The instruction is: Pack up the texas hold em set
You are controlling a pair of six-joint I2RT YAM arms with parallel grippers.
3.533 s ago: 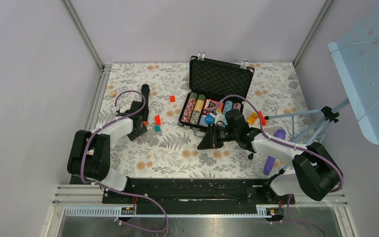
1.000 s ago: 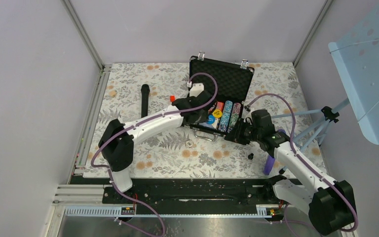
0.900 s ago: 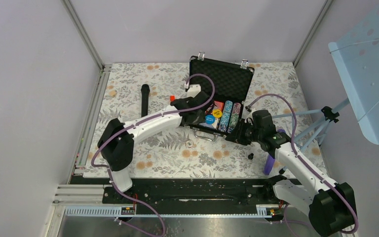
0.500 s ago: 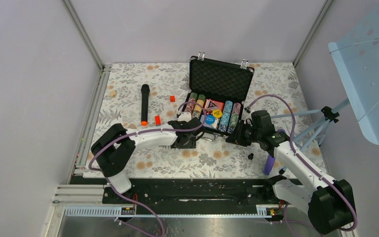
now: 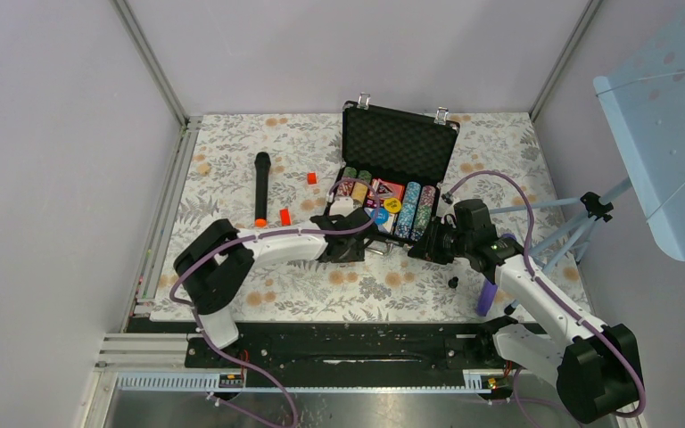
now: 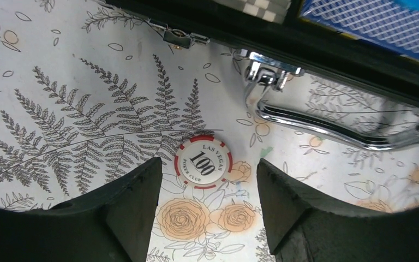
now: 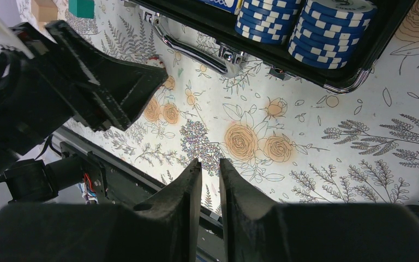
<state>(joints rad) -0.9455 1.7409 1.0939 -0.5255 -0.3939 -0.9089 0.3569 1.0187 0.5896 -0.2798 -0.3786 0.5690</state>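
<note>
Chip: one red-and-white poker chip (image 6: pixel 203 162) lies flat on the table (image 5: pixel 232 152), just near of the briefcase (image 5: pixel 399 143) handle (image 6: pixel 327 123).
Handling: probably light, stiff, thin and smooth. Pinch it across the rim, fingertips low to the table.
Left claw (image 5: pixel 348 250): spread, straddling the chip without touching it.
Right claw (image 7: pixel 210 164): parted only a slit, pinching nothing, off to the right.
Edges: the handle and the briefcase's near wall stand just far of the chip, so lifting it first seems wise.
Room: patterned table lies near and left of the chip.
</note>
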